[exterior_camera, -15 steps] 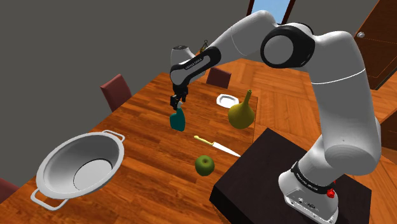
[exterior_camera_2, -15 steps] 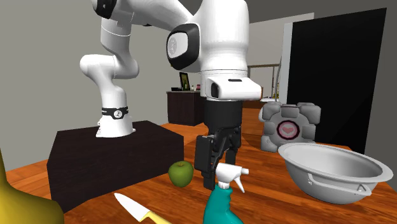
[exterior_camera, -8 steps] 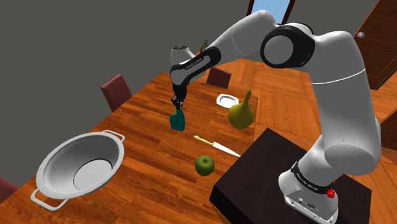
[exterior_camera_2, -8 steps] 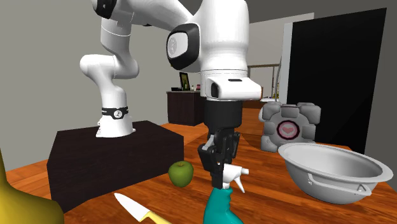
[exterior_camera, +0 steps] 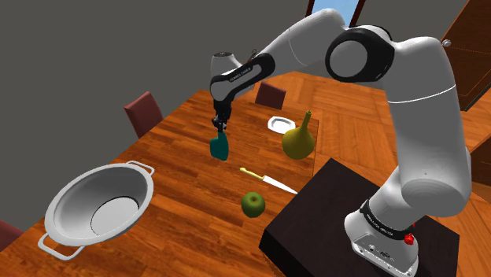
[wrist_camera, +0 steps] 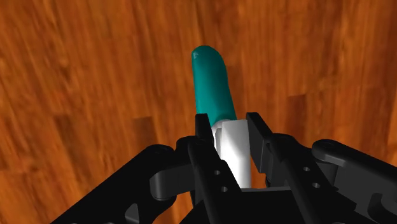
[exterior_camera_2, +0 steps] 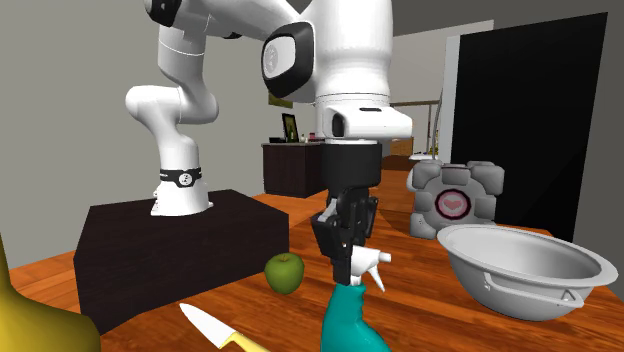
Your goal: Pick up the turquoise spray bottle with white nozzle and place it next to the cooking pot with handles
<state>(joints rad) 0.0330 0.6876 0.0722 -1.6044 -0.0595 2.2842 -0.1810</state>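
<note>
The turquoise spray bottle (exterior_camera: 220, 147) with its white nozzle (exterior_camera_2: 369, 262) hangs upright over the middle of the wooden table (exterior_camera: 185, 177). My black gripper (exterior_camera: 219, 126) comes down from above and is shut on the nozzle. In the wrist view the white nozzle (wrist_camera: 233, 149) is clasped between the fingers of the gripper (wrist_camera: 230, 130), and the turquoise body (wrist_camera: 211, 83) points away toward the table. The grey cooking pot with handles (exterior_camera: 98, 206) stands near the table's end at the shoulder view's lower left, well apart from the bottle. In the second exterior view the pot (exterior_camera_2: 520, 265) is right of the bottle (exterior_camera_2: 352, 320).
A knife (exterior_camera: 267, 182), a green apple (exterior_camera: 252, 204), a yellow-green gourd-shaped vase (exterior_camera: 299, 140) and a small white dish (exterior_camera: 279, 123) lie between the bottle and the dark stand (exterior_camera: 346, 212). Chairs (exterior_camera: 144, 112) line the far edge. A grey cube (exterior_camera_2: 455, 200) stands behind the pot.
The fingers closed from open onto the white nozzle. The hand then rose slightly, taking the bottle up with it.
</note>
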